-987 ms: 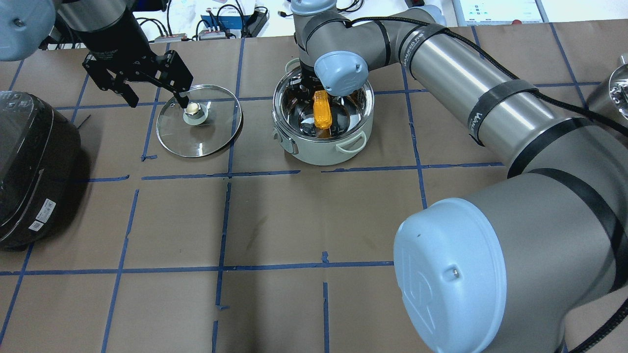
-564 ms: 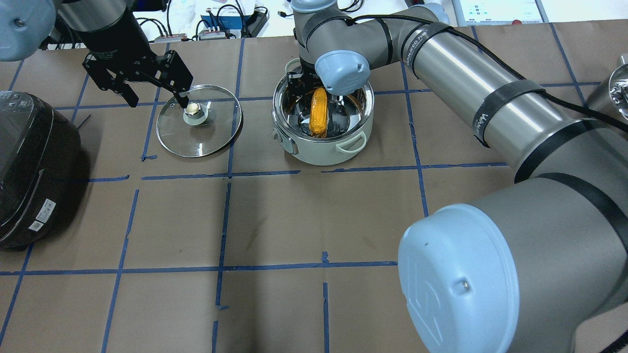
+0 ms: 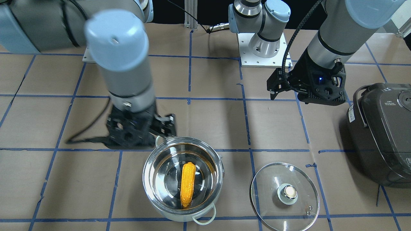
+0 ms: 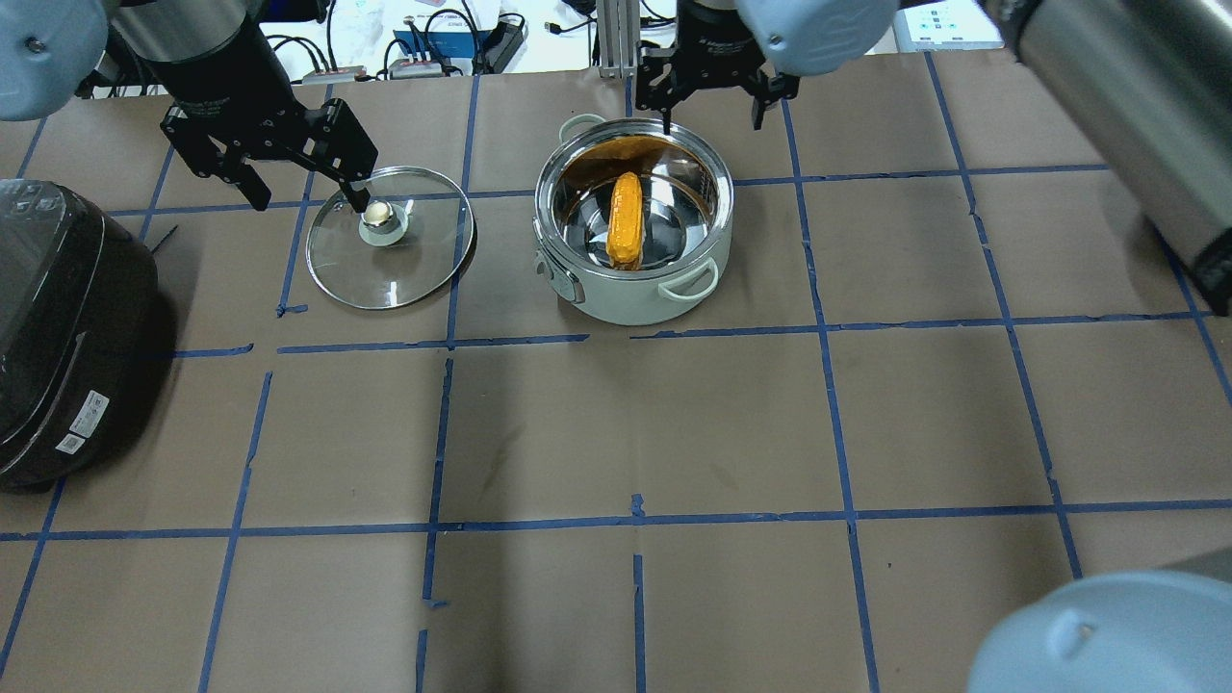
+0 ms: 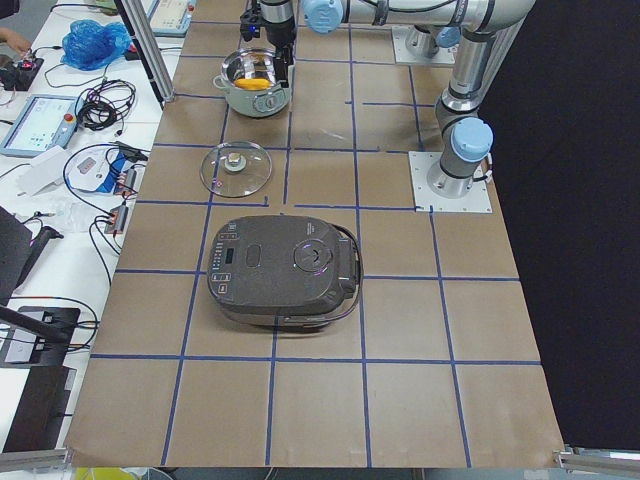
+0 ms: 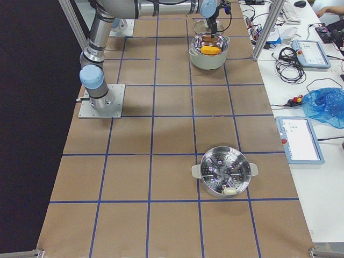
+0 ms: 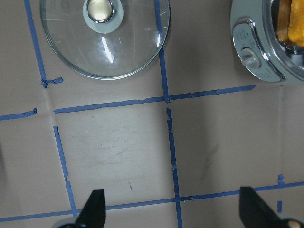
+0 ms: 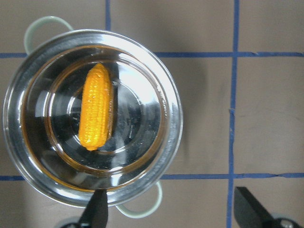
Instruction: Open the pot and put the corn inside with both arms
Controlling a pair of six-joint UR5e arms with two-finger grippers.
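Observation:
The steel pot (image 4: 616, 303) stands open at the table's far middle, with the yellow-orange corn (image 4: 624, 219) lying flat inside it. The corn shows clearly in the right wrist view (image 8: 97, 107) and the front view (image 3: 187, 184). The glass lid (image 4: 423, 265) lies flat on the table left of the pot, knob (image 4: 382, 219) up. My right gripper (image 4: 710, 120) is open and empty, raised just beyond the pot's far rim. My left gripper (image 4: 310, 197) is open and empty, above the lid's far-left edge.
A dark rice cooker (image 4: 58, 318) sits at the left edge of the table. A steel steamer pot (image 6: 224, 172) stands far to the right. Blue tape lines cross the brown table cover. Cables and boxes lie beyond the far edge.
My right gripper has let go of the corn, risen out of the pot and drawn back beyond its far rim. The corn now lies in the pot. The left arm has not moved.

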